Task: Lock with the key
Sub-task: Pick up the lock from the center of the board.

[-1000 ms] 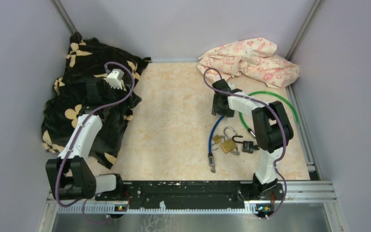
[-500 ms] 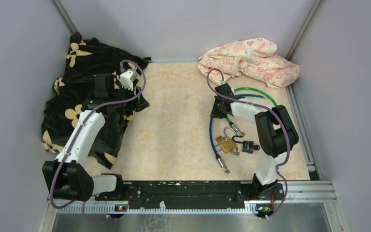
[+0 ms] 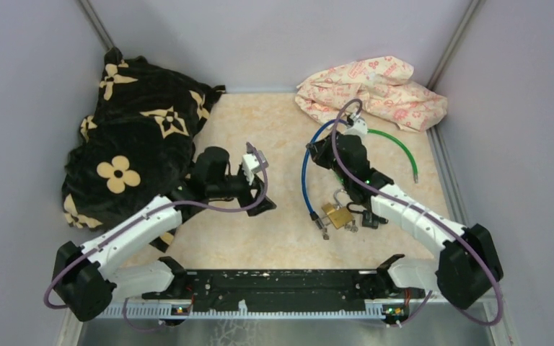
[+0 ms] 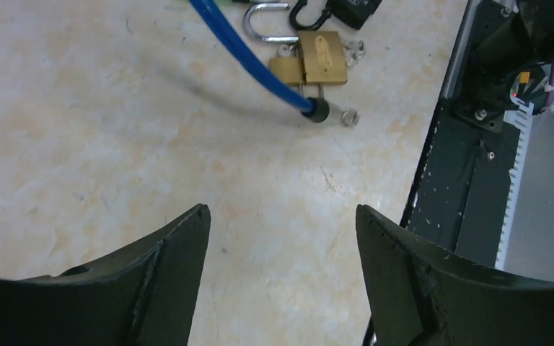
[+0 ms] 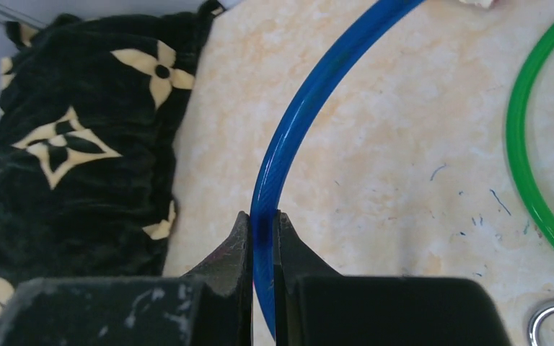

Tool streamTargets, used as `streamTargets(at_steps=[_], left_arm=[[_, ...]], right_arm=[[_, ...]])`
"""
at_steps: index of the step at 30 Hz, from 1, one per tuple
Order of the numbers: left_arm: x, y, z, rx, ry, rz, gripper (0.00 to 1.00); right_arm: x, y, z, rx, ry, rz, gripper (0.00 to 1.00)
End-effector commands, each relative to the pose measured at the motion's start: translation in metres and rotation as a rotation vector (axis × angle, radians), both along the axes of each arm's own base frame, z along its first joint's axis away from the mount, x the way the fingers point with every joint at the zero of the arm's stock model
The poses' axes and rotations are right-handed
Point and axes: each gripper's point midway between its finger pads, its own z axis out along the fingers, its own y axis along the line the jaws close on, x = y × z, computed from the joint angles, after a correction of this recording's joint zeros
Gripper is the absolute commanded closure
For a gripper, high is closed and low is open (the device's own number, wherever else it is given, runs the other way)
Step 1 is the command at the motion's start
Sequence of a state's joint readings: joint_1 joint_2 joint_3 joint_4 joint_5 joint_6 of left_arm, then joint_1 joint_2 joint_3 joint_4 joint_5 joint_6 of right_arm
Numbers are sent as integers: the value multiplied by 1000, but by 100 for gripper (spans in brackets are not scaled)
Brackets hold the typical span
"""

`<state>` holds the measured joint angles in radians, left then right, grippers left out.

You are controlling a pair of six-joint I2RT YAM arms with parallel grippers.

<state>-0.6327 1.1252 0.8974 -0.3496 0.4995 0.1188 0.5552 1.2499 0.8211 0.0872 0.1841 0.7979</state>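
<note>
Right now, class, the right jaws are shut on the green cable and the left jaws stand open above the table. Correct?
No. The right jaws are shut on the blue cable, not the green cable, which lies free; the right wrist view shows it. The left jaws do stand open above the table.

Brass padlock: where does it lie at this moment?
In the top view the brass padlock lies right of centre, between the free end of the blue cable and the black padlock.
</note>
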Motion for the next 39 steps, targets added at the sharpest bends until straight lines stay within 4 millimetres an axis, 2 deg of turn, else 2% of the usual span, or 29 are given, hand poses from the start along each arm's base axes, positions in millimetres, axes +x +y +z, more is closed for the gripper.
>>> streamTargets(at_steps=[1,3,5,11,14,16,18,21,24,27,28,30,31,32,35,37,39], left_arm=[[13,-57,62,-325,-243,-31,19],[17,-76,54,-331,-208,-37,16],[28,-85,55,-378,-200,1,14],[37,-91,33,-407,-157,66,15],[44,-95,27,-410,-162,99,20],[56,-92,24,-398,-189,152,29],[63,-87,23,-388,-235,186,42],[61,-83,24,-401,-260,190,64],[54,-79,27,-424,-275,175,100],[48,-64,33,-436,-318,200,100],[44,-57,34,-442,-336,204,100],[36,-43,37,-449,-376,197,100],[31,-36,37,-452,-393,191,100],[27,-28,31,-447,-397,190,100],[18,-8,23,-449,-410,182,100],[17,6,22,-460,-416,205,100],[15,18,22,-481,-414,216,100]], right_arm=[[-9,0,85,123,-242,-74,100],[-17,1,98,145,-280,-75,100],[-23,2,109,163,-304,-72,100],[-35,15,125,184,-339,-25,100],[-38,29,127,194,-339,25,100],[-41,38,128,203,-340,65,100],[-45,45,130,210,-344,100,100],[-49,51,132,223,-358,139,100],[-53,63,131,235,-373,205,100],[-65,82,129,120,-433,372,100],[-69,85,125,59,-456,429,79],[-81,88,112,-65,-486,573,47],[-85,87,105,-118,-489,636,35],[-87,82,97,-174,-482,687,27],[-91,58,69,-304,-436,811,19],[-76,36,57,-386,-434,772,18],[-51,7,44,-516,-445,668,16]])
